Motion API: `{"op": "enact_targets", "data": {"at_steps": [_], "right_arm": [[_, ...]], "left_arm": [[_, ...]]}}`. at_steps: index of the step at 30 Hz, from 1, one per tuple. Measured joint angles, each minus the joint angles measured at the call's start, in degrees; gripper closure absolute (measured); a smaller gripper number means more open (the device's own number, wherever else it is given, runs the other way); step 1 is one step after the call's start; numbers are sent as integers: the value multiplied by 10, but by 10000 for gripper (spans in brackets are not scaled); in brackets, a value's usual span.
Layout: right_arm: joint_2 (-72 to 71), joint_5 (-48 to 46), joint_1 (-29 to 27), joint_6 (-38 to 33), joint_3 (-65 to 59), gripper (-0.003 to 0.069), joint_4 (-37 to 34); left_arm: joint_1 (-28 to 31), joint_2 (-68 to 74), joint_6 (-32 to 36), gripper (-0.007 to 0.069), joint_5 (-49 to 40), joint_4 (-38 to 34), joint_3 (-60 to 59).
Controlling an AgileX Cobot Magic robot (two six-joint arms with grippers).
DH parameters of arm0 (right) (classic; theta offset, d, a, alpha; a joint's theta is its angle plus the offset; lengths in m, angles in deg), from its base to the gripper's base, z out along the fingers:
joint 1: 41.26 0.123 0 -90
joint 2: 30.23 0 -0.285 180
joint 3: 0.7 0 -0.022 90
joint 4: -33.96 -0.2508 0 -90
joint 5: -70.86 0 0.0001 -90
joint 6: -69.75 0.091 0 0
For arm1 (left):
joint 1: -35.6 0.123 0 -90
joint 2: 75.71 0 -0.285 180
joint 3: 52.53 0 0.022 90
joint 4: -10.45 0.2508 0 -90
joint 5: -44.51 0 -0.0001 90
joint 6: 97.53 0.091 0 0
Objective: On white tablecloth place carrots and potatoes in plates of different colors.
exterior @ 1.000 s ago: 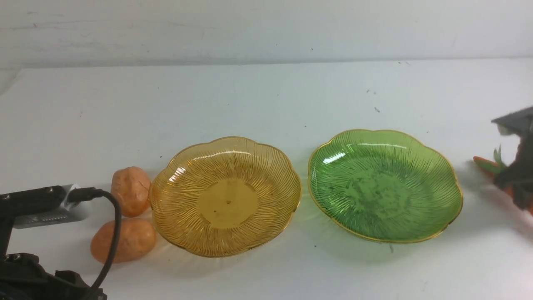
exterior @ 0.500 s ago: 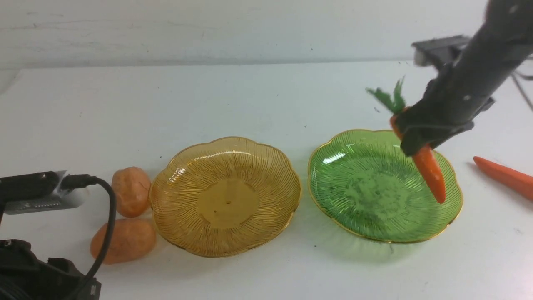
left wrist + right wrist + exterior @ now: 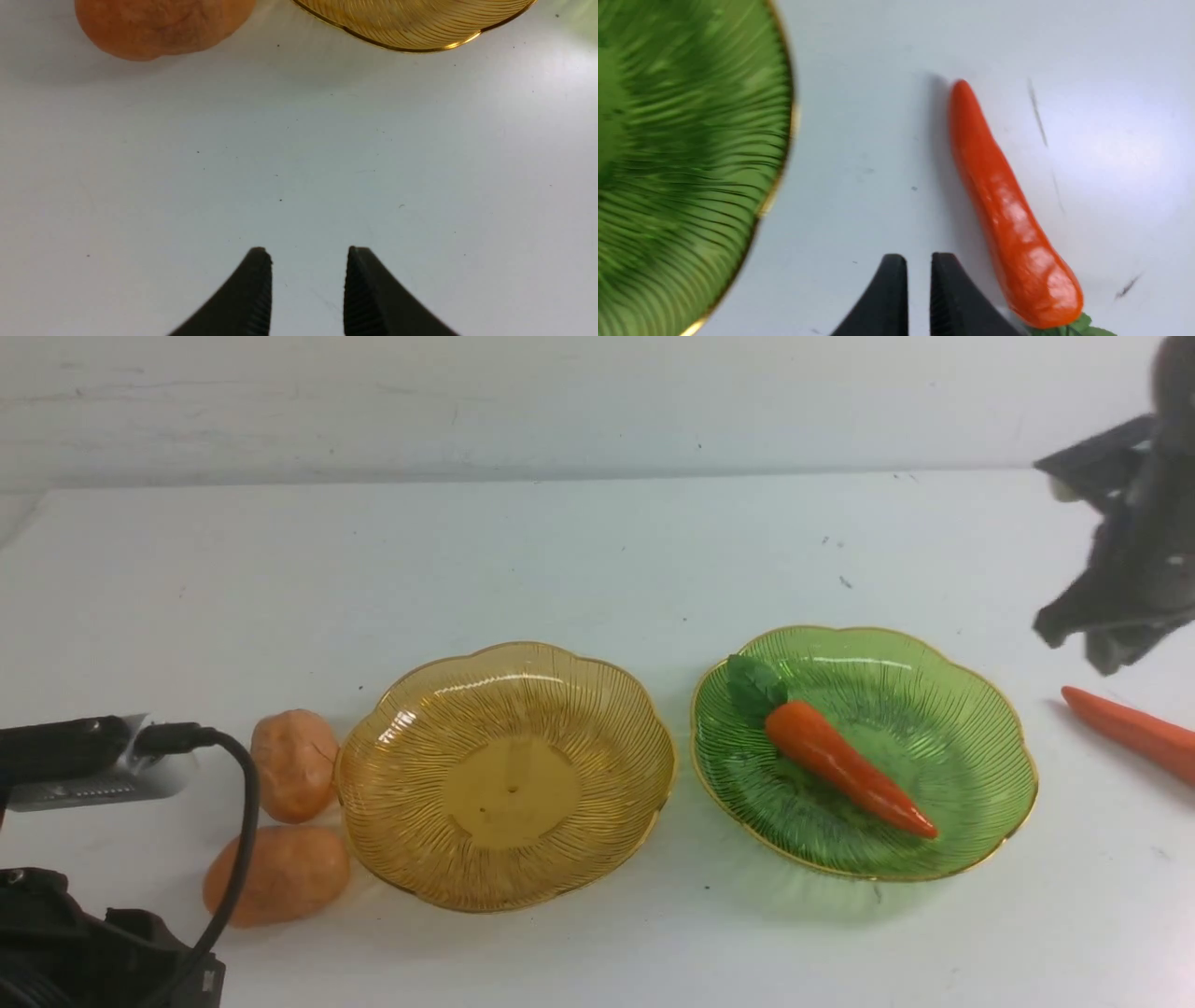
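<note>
One carrot (image 3: 845,770) lies in the green plate (image 3: 971,709), leafy top toward the amber plate (image 3: 420,803), which holds nothing. The other carrot (image 3: 1130,733) rests on the white tablecloth (image 3: 560,560) right of the green plate. My right gripper (image 3: 1092,644) hovers above it, blurred. In the right wrist view that gripper (image 3: 917,256) has only a narrow slit between empty jaws, beside the carrot (image 3: 1004,210). Two potatoes (image 3: 294,765) (image 3: 275,875) sit left of the amber plate. My left gripper (image 3: 308,252) stands open and empty near a potato (image 3: 163,23).
My left arm's wrist and its black cable (image 3: 247,840) fill the near left corner, close to the potatoes. The two plates sit side by side with a small gap. A pale wall (image 3: 597,401) rises behind the table's far edge.
My right gripper lifted a carrot from the right, carried it over the green plate and let it go. The carrot now lies in the plate. The gripper has swung back right, its jaws narrowed.
</note>
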Motion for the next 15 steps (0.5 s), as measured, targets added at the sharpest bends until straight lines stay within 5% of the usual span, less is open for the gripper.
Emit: {"op": "enact_targets", "data": {"at_steps": [4,8,11,15], "right_arm": [[13,-1,-79,-17,0,655,-36],[29,-1,-89,-42,0,628,-29],[48,-1,-90,-64,0,531,-19],[70,-1,-90,-78,0,316,-12]], "left_arm": [[0,0,0,414,0,1,0],[0,0,0,412,2,1,0],[0,0,0,407,4,4,0],[0,0,0,407,4,11,0]]}}
